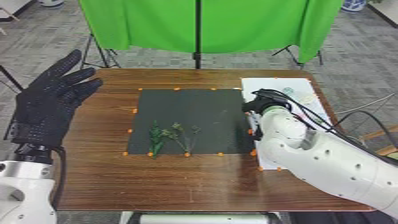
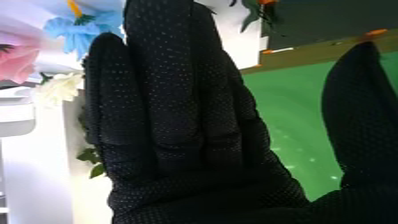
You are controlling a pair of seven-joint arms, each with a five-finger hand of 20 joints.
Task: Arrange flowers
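In the head view my right hand [image 1: 258, 104] is over the left edge of the white sheet [image 1: 258, 85], beside the dark mat [image 1: 191, 107]. In the right wrist view the same hand [image 2: 182, 135] has straight fingers, with the thumb spread apart and nothing held. Close by are a blue flower [image 2: 84, 34], a pink flower [image 2: 18, 62] and a white flower [image 2: 60, 90]. Two green sprigs, one leafy [image 1: 156, 138] and one thin and branching [image 1: 184, 137], lie on the mat's lower part. My left hand [image 1: 44, 107] is raised at the far left, open and holding nothing.
Orange markers line the mat and sheet edges on the brown table [image 1: 178, 187]. A green cloth [image 1: 151, 25] hangs on a stand behind the table. Black cables [image 1: 333, 127] run along the right arm.
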